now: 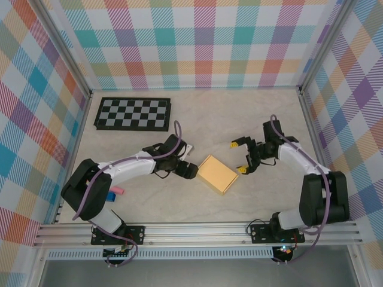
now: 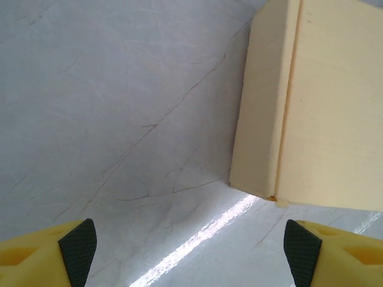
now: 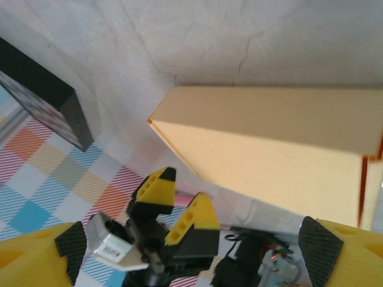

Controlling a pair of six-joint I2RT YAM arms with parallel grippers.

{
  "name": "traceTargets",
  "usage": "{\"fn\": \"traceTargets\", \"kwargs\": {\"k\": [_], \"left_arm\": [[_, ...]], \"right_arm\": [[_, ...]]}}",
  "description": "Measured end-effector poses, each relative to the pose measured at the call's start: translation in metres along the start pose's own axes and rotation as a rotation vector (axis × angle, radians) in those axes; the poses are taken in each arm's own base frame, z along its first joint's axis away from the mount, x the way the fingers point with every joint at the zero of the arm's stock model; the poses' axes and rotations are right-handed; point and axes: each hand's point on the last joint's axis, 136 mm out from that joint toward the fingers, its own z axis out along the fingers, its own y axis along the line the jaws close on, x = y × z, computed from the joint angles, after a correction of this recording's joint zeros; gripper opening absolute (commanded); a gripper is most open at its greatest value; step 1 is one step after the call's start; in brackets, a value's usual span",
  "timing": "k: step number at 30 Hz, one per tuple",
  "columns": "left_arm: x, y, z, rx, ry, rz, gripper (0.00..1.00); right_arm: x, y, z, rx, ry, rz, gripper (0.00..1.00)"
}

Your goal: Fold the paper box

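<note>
Paper box (image 1: 218, 174) lies closed on the table (image 1: 239, 107) between my grippers. My left gripper (image 1: 191, 171) gapes empty just beside its left corner, perhaps touching; my right gripper (image 1: 239, 157), spread wide and empty, stands near its right edge.

Paper box (image 1: 218, 174) — yellow-orange cardboard, folded closed, flat rectangular form — lies flat at table centre, rotated diagonally.

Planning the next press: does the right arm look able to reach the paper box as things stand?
Probably yes. The right gripper is open and faces the paper box across bare table, nothing between; the left gripper is on the other side.
</note>
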Motion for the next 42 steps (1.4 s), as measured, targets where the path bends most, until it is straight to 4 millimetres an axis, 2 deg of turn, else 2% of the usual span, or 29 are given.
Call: {"fn": "traceTargets", "kwargs": {"k": [1, 2, 3, 4, 6, 9, 12, 14, 15, 17, 20, 23, 25, 27, 30, 34, 38, 42], "left_arm": [[-0.004, 0.001, -0.005, -0.006, -0.019, 0.002, 0.99], [-0.010, 0.003, -0.012, -0.015, -0.043, 0.005, 1.00], [-0.016, 0.004, -0.021, -0.022, -0.069, 0.006, 1.00], [-0.026, 0.004, -0.031, -0.028, -0.107, 0.008, 1.00], [-0.048, 0.008, -0.057, -0.055, -0.208, 0.021, 1.00], [-0.084, 0.019, -0.110, -0.119, -0.409, 0.034, 1.00], [-0.112, 0.047, -0.166, -0.225, -0.628, -0.008, 1.00], [-0.113, 0.078, -0.192, -0.310, -0.733, -0.040, 1.00], [-0.108, 0.092, -0.197, -0.345, -0.750, -0.043, 1.00], [-0.089, 0.126, -0.191, -0.446, -0.733, -0.068, 1.00], [-0.052, 0.164, -0.153, -0.562, -0.601, -0.064, 1.00], [-0.009, 0.183, -0.105, -0.574, -0.483, -0.065, 1.00], [0.013, 0.191, -0.085, -0.574, -0.454, -0.080, 1.00], [0.025, 0.198, -0.069, -0.572, -0.450, -0.088, 1.00], [0.023, 0.205, -0.052, -0.561, -0.447, -0.074, 1.00], [0.008, 0.230, -0.055, -0.598, -0.521, -0.127, 1.00], [0.002, 0.260, -0.064, -0.597, -0.612, -0.219, 1.00], [0.001, 0.264, -0.065, -0.577, -0.636, -0.245, 1.00]], "right_arm": [[-0.006, 0.006, 0.000, 0.020, -0.032, -0.079, 0.89], [-0.012, 0.013, -0.004, 0.033, -0.079, -0.174, 0.90], [-0.015, 0.019, -0.009, 0.036, -0.121, -0.257, 0.99], [-0.017, 0.028, -0.018, 0.033, -0.179, -0.356, 1.00], [-0.016, 0.045, -0.041, 0.021, -0.294, -0.533, 1.00], [-0.009, 0.079, -0.089, -0.023, -0.510, -0.809, 1.00], [-0.006, 0.104, -0.123, -0.078, -0.729, -1.079, 1.00], [-0.011, 0.101, -0.126, -0.088, -0.855, -1.247, 1.00], [-0.017, 0.093, -0.121, -0.076, -0.903, -1.308, 1.00], [-0.037, 0.067, -0.100, -0.008, -0.964, -1.397, 1.00], [-0.066, 0.025, -0.064, 0.122, -0.926, -1.448, 1.00], [-0.080, 0.000, -0.042, 0.163, -0.915, -1.466, 1.00], [-0.091, -0.010, -0.033, 0.190, -0.922, -1.451, 1.00], [-0.101, -0.012, -0.028, 0.203, -0.930, -1.441, 1.00], [-0.113, -0.004, -0.027, 0.212, -0.957, -1.437, 1.00], [-0.141, 0.012, -0.038, 0.204, -1.032, -1.391, 1.00], [-0.171, -0.002, -0.050, 0.219, -1.083, -1.269, 1.00], [-0.173, -0.003, -0.057, 0.191, -1.126, -1.233, 1.00]]}}
